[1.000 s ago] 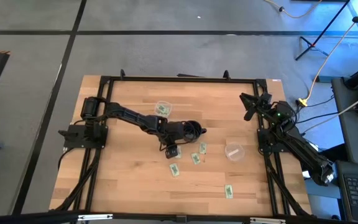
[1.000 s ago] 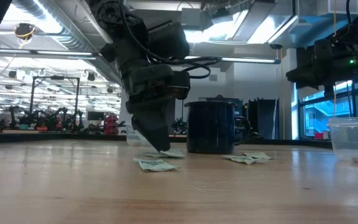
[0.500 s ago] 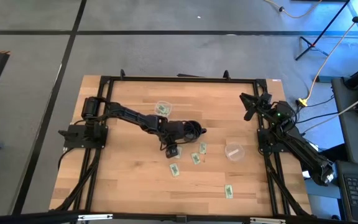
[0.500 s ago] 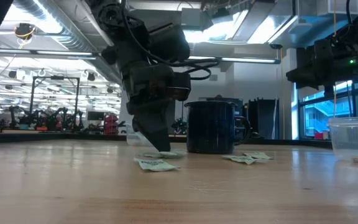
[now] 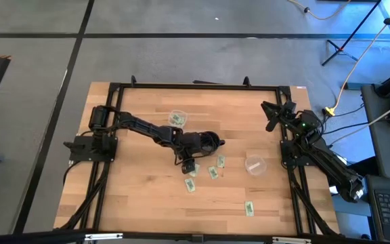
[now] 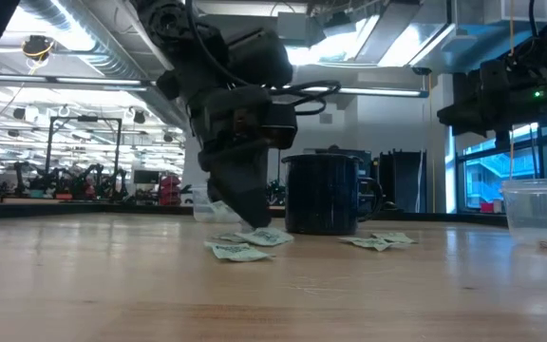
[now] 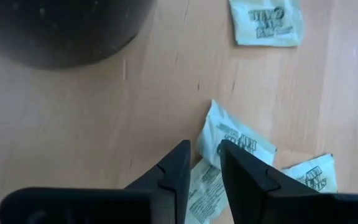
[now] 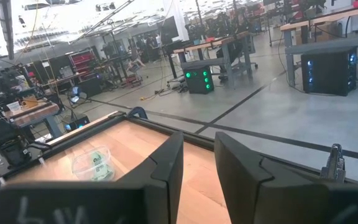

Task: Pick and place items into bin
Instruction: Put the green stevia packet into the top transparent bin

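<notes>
Partly hidden behind the left end effector (image 7: 202, 155), a pale green packet (image 7: 236, 140) lies loose below the narrowly parted fingers, tilted on the tabletop (image 5: 141, 196) beside the black mug (image 6: 323, 195). Other packets (image 5: 249, 209) lie scattered nearby. Farther off, the right end effector (image 8: 197, 146) hangs slightly apart, empty, above the tabletop's far corner.

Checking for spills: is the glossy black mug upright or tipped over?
Upright: the black mug stands on its base on the wooden table, rim level.
</notes>
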Controlling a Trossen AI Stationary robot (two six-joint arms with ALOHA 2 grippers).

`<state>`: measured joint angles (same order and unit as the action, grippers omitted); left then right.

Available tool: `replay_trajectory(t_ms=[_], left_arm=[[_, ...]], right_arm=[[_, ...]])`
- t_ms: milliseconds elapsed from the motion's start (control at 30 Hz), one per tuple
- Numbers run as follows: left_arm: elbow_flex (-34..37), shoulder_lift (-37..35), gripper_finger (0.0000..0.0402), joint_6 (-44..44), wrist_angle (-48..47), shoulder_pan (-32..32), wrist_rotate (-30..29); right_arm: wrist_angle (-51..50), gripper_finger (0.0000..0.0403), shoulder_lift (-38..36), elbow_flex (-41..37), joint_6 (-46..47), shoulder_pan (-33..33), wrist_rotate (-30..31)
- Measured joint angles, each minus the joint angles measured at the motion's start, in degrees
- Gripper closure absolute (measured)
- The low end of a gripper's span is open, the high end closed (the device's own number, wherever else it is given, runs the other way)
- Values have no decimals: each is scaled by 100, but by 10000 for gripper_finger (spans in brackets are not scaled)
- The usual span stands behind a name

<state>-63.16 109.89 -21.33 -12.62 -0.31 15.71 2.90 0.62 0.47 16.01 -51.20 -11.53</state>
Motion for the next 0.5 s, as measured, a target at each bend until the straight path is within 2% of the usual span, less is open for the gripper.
replay_trajectory(t_ms=[500], left_arm=[[0,58,267,-12,131,-9,-46]], right_arm=[[0,308,0,1,0,2,0]])
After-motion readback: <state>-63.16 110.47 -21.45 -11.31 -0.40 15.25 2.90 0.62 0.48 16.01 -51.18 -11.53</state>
